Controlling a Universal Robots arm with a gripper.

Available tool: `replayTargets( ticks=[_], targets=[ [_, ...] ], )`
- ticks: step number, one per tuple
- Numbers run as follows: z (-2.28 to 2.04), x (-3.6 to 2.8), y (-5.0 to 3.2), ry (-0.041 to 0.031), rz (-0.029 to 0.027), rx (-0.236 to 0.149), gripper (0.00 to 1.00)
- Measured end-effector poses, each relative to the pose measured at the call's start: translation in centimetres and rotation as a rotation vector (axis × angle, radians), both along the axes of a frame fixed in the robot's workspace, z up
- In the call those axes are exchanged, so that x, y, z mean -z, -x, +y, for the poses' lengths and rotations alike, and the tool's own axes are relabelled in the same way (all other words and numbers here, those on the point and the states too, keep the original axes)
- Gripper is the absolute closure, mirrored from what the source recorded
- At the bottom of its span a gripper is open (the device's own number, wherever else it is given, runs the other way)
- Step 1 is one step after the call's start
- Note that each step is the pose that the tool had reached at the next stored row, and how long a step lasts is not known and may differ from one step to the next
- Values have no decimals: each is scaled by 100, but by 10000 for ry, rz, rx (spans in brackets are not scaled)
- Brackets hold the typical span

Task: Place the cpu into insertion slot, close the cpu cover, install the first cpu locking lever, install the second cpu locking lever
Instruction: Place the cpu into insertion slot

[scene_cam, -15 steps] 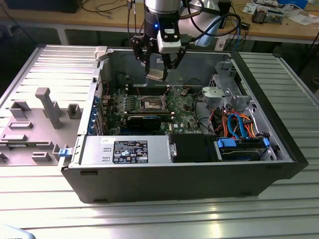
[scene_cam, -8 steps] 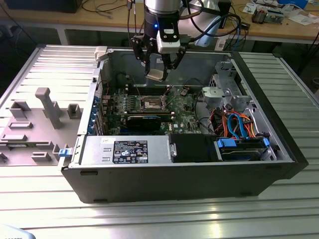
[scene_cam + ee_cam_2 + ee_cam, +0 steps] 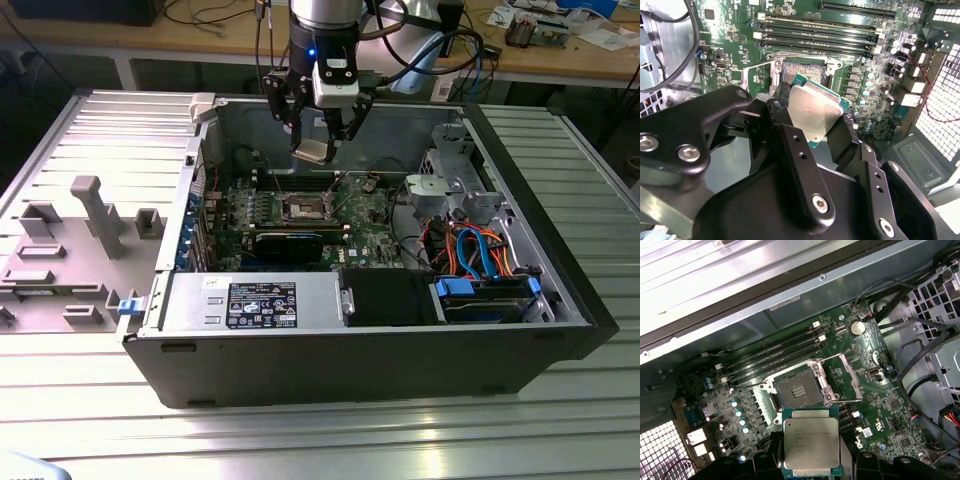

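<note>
The ribbed metal table [image 3: 300,440] carries an open computer case [image 3: 350,365]. Inside it, nearer the camera than the insertion slot [image 3: 303,209], a grey housing [image 3: 200,300] bears a black label [image 3: 262,305] with white print too small to read. Blue and orange cables [image 3: 480,250] lie to the exterior view's right of the slot. The slot sits bare on the green motherboard [image 3: 375,230], and the cpu cover [image 3: 824,382] stands raised along one edge. Above the slot and clear of it, the gripper [image 3: 316,148] pinches the cpu [image 3: 313,152] by two opposite edges. Faint print marks the chip's silver lid in the first wrist view. Beyond the slot, wooden benches [image 3: 560,62] hold clutter.
</note>
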State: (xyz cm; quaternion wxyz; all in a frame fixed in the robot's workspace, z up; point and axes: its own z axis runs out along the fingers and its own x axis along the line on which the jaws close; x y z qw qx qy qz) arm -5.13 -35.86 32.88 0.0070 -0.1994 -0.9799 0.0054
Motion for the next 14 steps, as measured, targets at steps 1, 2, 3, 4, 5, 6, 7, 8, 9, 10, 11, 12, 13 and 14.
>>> replayTargets(
  ticks=[1, 2, 3, 4, 5, 6, 7, 8, 9, 10, 11, 12, 13, 14],
  targets=[
    [0, 1, 0, 2, 0, 28, 45],
    [0, 1, 0, 4, 0, 54, 45],
    [0, 2, 0, 6, -1, 88, 45],
    [0, 2, 0, 8, 0, 113, 45],
    [0, 3, 0, 10, -1, 150, 45],
    [0, 3, 0, 10, 0, 175, 45],
    [0, 3, 0, 12, 0, 207, 45],
    [0, 4, 0, 13, 0, 233, 45],
    [0, 4, 0, 15, 0, 258, 45],
    [0, 5, 0, 18, 0, 311, 45],
    [0, 6, 0, 23, 0, 375, 45],
    [0, 7, 0, 28, -1, 414, 45],
    [0, 7, 0, 34, -1, 448, 45],
    [0, 7, 0, 38, -1, 473, 45]
  ],
)
